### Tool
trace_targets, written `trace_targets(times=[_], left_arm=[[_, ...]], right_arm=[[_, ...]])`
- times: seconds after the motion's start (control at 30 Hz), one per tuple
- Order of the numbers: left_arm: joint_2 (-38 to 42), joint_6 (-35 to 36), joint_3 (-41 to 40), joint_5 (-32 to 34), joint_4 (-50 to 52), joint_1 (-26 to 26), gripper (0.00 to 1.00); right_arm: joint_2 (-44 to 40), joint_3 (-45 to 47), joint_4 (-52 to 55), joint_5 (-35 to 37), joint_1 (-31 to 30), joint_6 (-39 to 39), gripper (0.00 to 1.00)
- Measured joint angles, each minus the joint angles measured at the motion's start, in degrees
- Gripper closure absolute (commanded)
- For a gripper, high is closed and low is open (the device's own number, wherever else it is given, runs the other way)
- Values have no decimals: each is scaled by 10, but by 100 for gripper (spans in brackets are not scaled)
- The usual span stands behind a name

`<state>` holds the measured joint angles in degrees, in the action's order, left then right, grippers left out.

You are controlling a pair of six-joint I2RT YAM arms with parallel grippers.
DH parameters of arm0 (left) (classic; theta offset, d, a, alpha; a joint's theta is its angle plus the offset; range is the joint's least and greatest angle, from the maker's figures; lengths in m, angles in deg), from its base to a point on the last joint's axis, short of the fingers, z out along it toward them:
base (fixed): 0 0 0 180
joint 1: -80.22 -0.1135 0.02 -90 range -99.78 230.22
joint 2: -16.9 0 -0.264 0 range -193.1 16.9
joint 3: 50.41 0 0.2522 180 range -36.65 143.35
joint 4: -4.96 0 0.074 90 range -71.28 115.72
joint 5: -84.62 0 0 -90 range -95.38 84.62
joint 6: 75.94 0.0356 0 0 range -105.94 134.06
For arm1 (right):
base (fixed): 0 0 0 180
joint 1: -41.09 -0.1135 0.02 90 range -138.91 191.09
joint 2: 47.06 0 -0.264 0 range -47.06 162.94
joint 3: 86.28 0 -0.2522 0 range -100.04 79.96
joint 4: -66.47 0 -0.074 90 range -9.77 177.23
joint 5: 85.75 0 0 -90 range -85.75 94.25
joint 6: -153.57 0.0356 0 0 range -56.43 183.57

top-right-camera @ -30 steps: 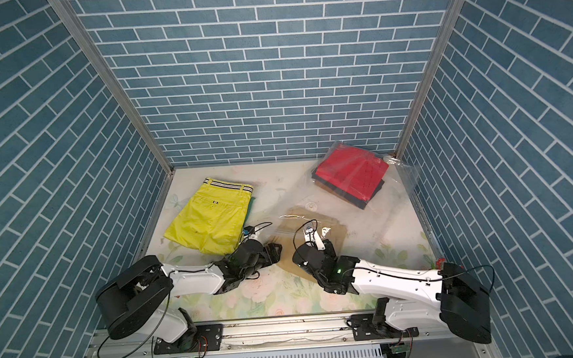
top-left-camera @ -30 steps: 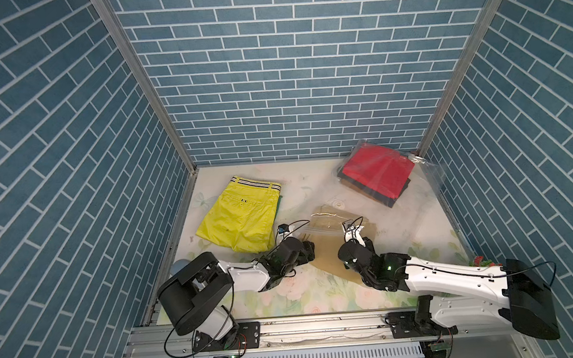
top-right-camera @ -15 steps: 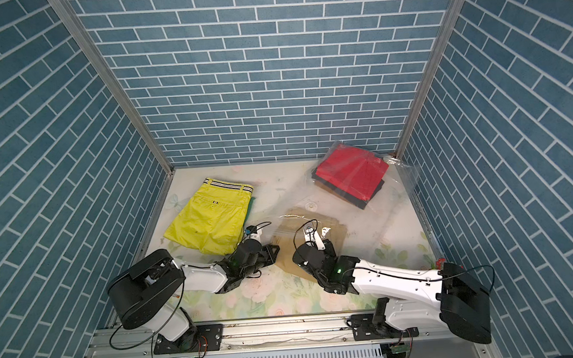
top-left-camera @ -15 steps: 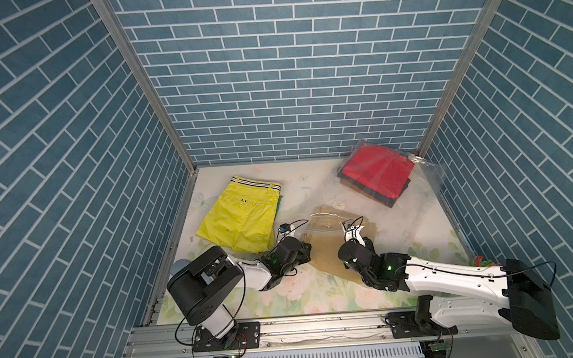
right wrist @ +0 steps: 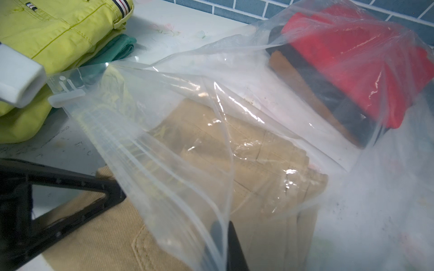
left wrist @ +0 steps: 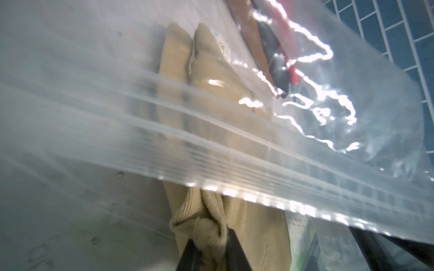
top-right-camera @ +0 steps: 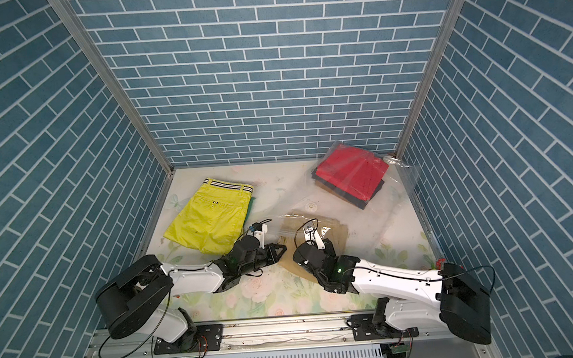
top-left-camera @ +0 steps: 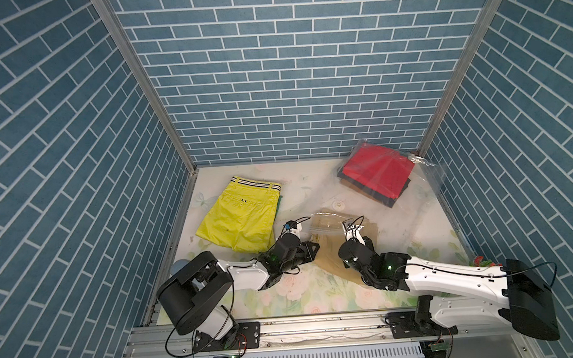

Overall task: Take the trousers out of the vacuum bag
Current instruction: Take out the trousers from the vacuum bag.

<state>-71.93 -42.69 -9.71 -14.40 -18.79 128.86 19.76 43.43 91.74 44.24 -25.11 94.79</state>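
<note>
Fingers of the left gripper (left wrist: 206, 248) are clenched on a bunched fold of the beige trousers (left wrist: 211, 225) at the bag mouth; fingers of the right gripper (right wrist: 223, 248) are clamped on the zip-seal edge of the vacuum bag (right wrist: 164, 169). In both top views the bag lies at right of centre on the surface (top-left-camera: 285, 295), red trousers (top-left-camera: 377, 176) inside. Risk: the small pinch may slip, or the bag may drag along if its edge tears free.

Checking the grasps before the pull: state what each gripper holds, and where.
Left gripper: beige trousers, pinched at a bunched edge outside the bag mouth. Right gripper: vacuum bag, at its zip-seal edge.
</note>
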Motion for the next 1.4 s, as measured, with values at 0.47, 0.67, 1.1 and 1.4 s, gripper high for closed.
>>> trace_targets(times=[0.47,0.67,1.1,1.4], left_arm=[[-32,-2,25,-14,53,0,14],[-61,5,63,-27,63,0,10],[-126,-24,62,-87,-16,0,70],[-117,-33,55,-100,-29,0,100]], right_arm=[[-2,0,0,-1,1,0,100],[-2,0,0,-2,1,0,100],[-2,0,0,-2,2,0,100],[2,-1,-1,-3,4,0,100]])
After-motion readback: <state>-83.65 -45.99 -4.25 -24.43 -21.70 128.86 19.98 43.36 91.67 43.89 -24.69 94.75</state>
